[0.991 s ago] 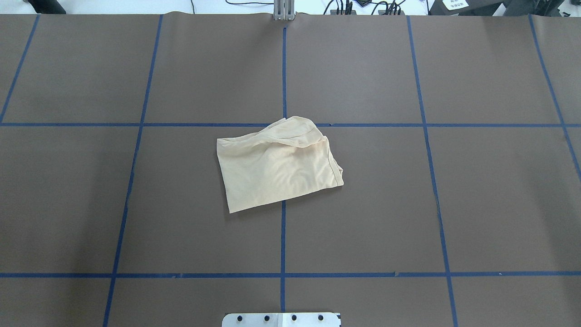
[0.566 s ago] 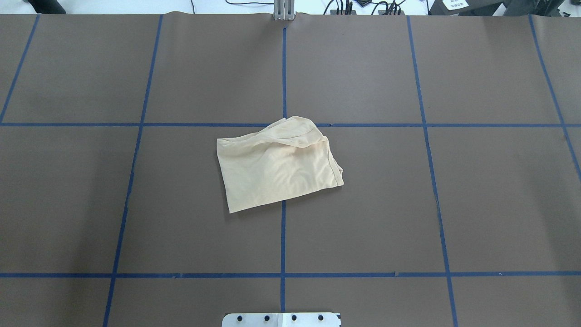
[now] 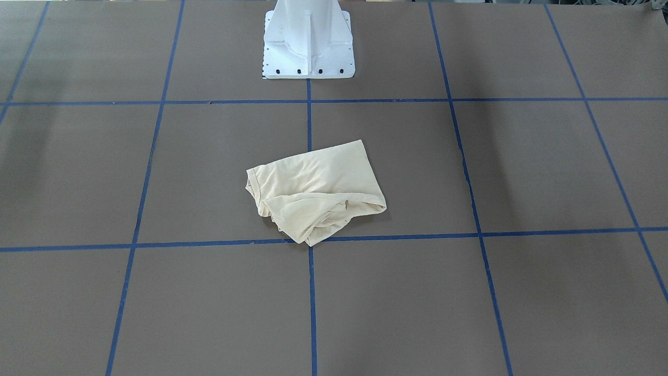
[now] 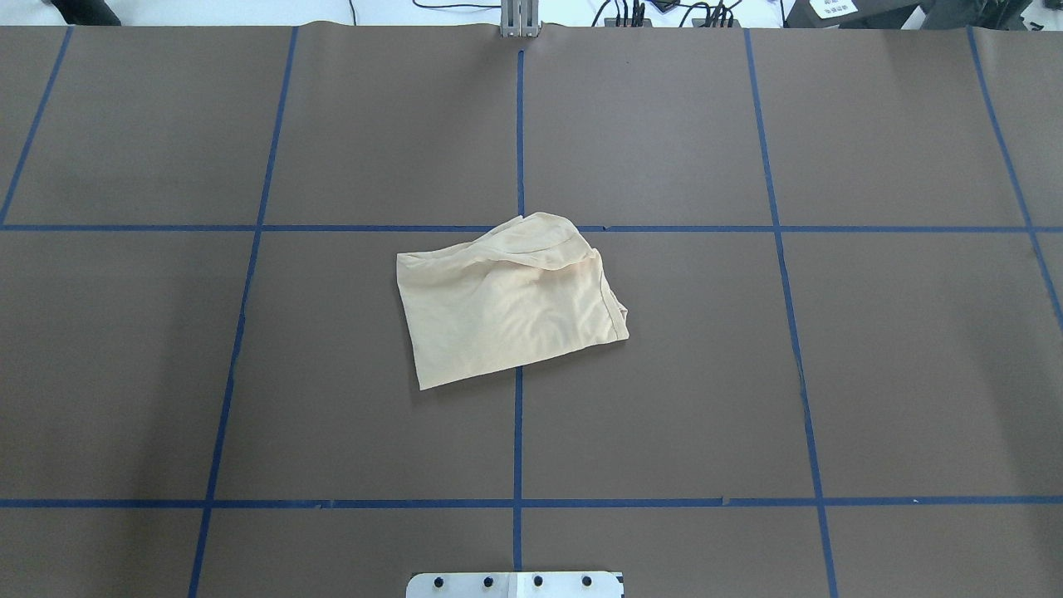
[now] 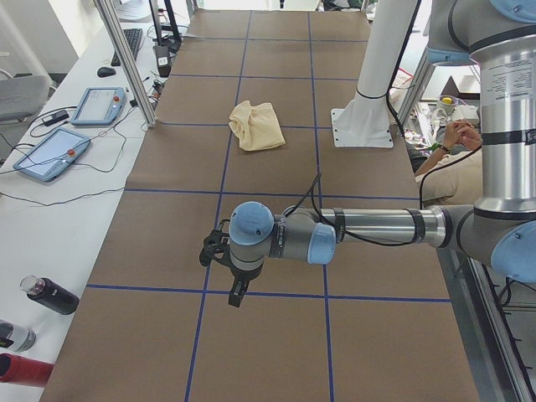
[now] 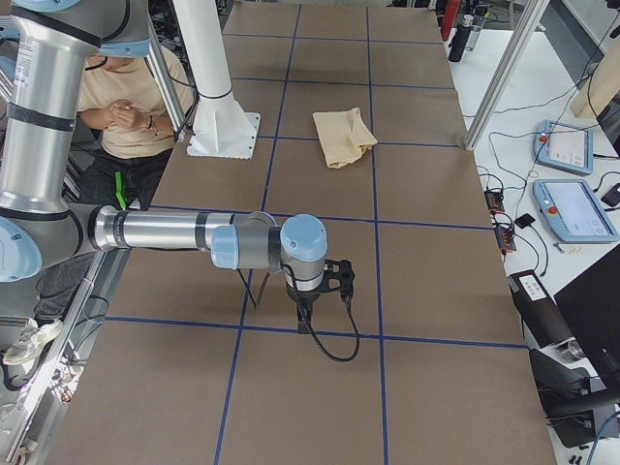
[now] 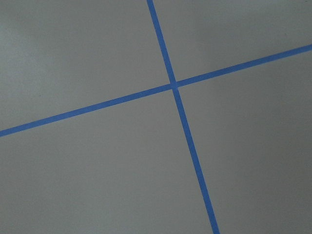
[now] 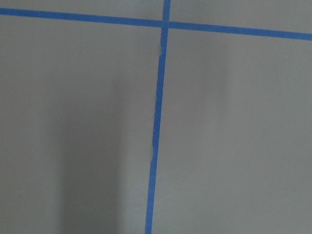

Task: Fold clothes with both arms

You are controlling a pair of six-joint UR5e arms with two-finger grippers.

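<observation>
Two hands and one garment, which we list from the hands outward.

Left hand [image 5: 238,296]: points fingers-down over the bare tabletop [image 4: 249,374] with nothing hanging from it. Only a side view shows it, so we cannot tell whether its fingers are parted or together. Its wrist camera sees only a crossing of blue tape lines [image 7: 173,85].

Right hand [image 6: 305,320]: same posture at the opposite end of the tabletop, nothing in it. Again we cannot tell the state of its fingers.

T-shirt [image 4: 507,307]: one, pale cream-yellow. It lies on the tabletop as a compact, roughly rectangular bundle across the centre tape line, out in front of the white pedestal [image 3: 308,42] and well apart from both hands. The half nearer the robot is flat. The far edge is rumpled, with loose layers rolled over one another. No print shows.

Handling, as we judge it: thin, light and limp, so it will sag and drag rather than hold its shape. We would take hold at the two corners of the flat edge nearer the robot, one hand on each. The pinch should be shallow, so that it gathers only the layers we mean to lift.
</observation>
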